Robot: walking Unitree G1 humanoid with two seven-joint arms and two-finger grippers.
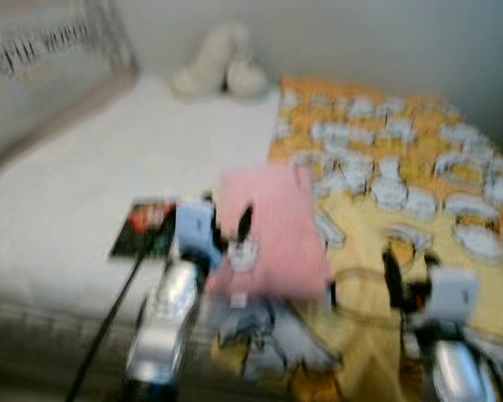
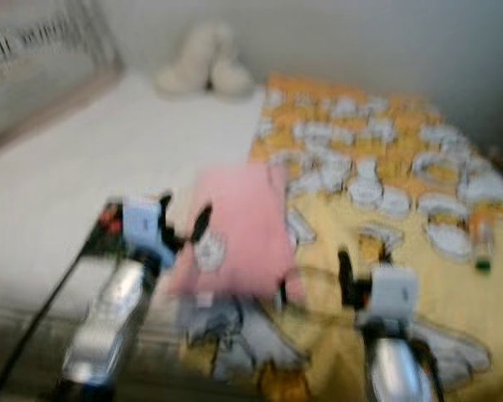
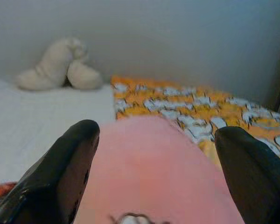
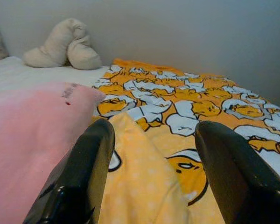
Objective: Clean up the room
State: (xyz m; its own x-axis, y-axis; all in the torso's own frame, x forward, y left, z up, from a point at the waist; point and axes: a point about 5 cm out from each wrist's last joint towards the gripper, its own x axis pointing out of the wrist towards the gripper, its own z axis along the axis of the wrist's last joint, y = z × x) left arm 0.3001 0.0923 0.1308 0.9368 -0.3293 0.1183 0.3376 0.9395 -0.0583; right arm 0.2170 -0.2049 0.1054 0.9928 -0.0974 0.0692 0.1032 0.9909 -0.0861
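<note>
**One pink pillow, two spread end effectors**

On the bed (image 1: 84, 201) lie one pink pillow (image 1: 268, 230), one yellow cartoon-print blanket (image 1: 402, 176), one cream plush toy (image 1: 222, 63) and one dark booklet (image 1: 142, 228). The left end effector (image 3: 154, 154) hovers spread directly before the pillow. The right end effector (image 4: 154, 163), also spread, hangs over the blanket just beside the pillow.

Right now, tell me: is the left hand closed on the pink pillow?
No, the left hand is open, its two black fingers spread apart with the pink pillow lying between and beyond them.
</note>
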